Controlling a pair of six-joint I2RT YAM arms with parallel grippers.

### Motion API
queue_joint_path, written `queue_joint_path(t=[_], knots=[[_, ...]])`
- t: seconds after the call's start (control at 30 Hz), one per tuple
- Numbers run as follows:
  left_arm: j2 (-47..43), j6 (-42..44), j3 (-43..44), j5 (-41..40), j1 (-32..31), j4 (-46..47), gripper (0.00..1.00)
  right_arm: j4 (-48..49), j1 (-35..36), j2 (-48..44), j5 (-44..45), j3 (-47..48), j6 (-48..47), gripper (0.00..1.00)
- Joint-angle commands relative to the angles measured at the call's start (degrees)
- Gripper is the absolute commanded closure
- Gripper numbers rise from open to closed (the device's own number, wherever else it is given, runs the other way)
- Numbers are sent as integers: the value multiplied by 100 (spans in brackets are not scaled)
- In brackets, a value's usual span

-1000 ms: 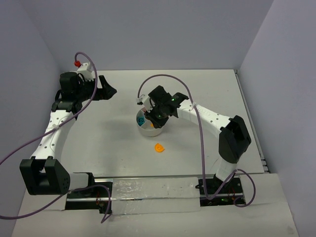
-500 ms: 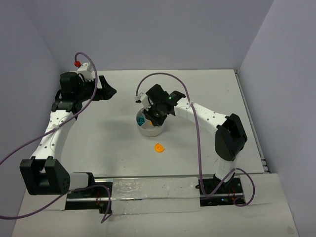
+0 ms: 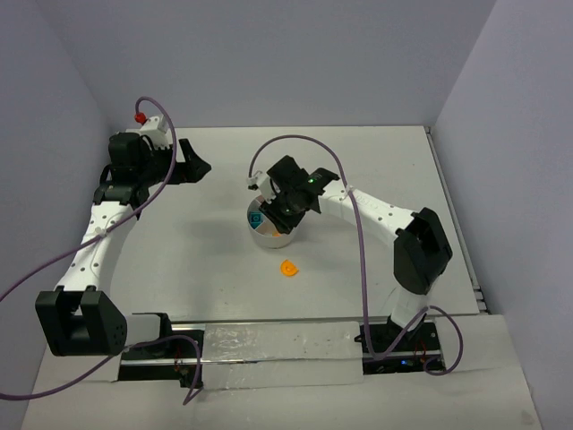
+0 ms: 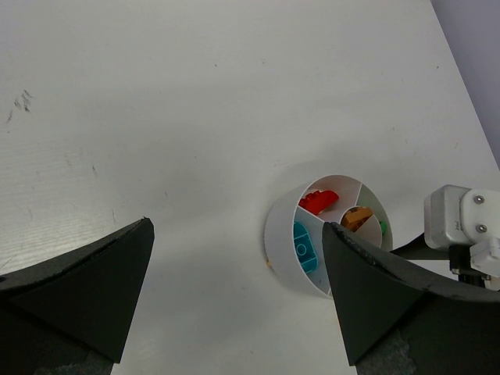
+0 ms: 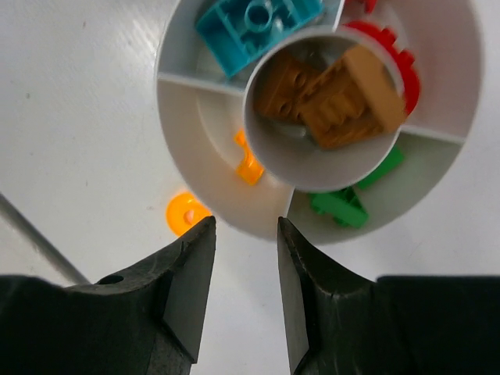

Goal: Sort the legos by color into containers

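Note:
The white dish stands mid-table. In the right wrist view its wall rings a central well holding brown-orange bricks. The wedges hold a teal brick, red bricks, green bricks and a small yellow-orange brick. A round yellow-orange piece lies on the table beside the dish, also seen from the top. My right gripper is open and empty, hovering over the dish's near rim. My left gripper is open and empty, far left of the dish.
In the left wrist view the dish shows its teal brick, red brick and brown-orange brick, with the right arm's white wrist part beside it. Walls bound the table at the back and on both sides.
My right gripper shifted slightly up-left over the dish and came back. It opened and let the small yellow-orange brick go into the dish. The left arm barely moved.

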Motion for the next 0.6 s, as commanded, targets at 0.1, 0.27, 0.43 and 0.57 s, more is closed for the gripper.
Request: queue_joint_path(t=[0.1,0.27,0.43,0.57], knots=[[-471,-12,-219,-168,37,47,1,566,42,-1564,-165,-1364,161,53],[-637,-81,-454,-273,37,34,1,1184,224,-2279,109,-2705,184,47],[-805,-139,-665,-324,37,-46,1,1614,462,-2342,272,-3289,263,29],[-941,-59,-683,-410,37,-174,1,1994,636,-2053,342,-3403,454,19]])
